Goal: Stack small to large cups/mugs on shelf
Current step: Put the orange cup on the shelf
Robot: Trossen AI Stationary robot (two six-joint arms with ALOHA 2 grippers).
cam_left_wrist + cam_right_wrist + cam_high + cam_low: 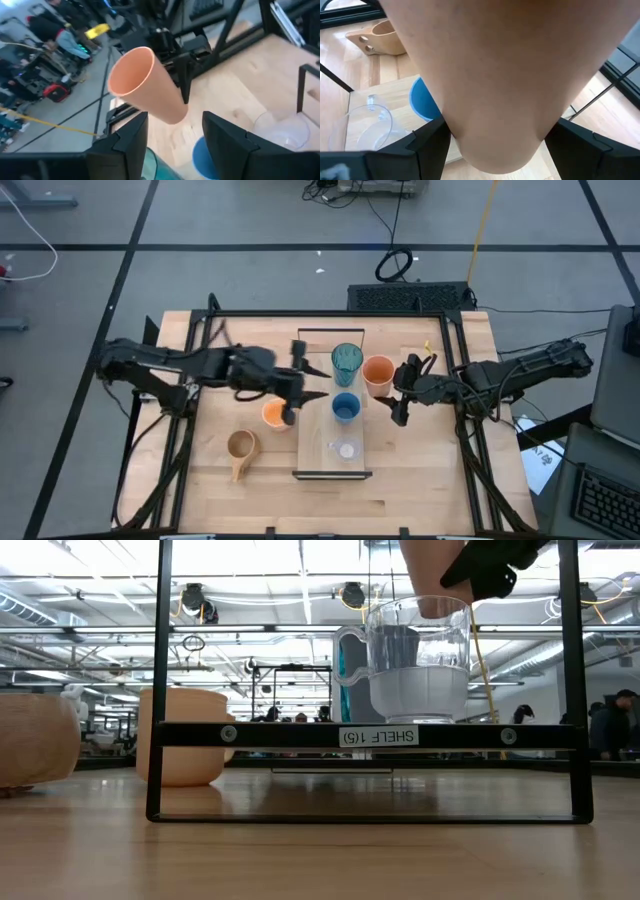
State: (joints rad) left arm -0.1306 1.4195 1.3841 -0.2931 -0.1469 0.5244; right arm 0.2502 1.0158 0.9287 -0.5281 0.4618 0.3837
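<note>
On the shelf (318, 435) stand the teal tumbler (347, 363), the blue cup (345, 408) and the clear glass (346, 448), in a row from far to near. My right gripper (392, 387) grips the orange cup (378, 372), held above the shelf's right side. My left gripper (308, 392) hovers open over the shelf's left edge with nothing between its fingers (125, 140). The orange mug (275, 415) and the tan handled mug (240, 448) rest on their bases on the table left of the shelf. My right gripper pinches the orange cup between its two fingers (422, 147), low on the cup's wall (470, 135) near the base. The fingers come from the table's right side, slanting down. The cup is lifted clear and tilted, with its mouth (131, 70) up and turned away from the gripper.
The shelf's dark end rail (300, 735) crosses the low view in front of the clear glass (420, 670). A dark frame (300, 313) runs around the tabletop's edges. Bare wood lies near the table's front edge (420, 500).
</note>
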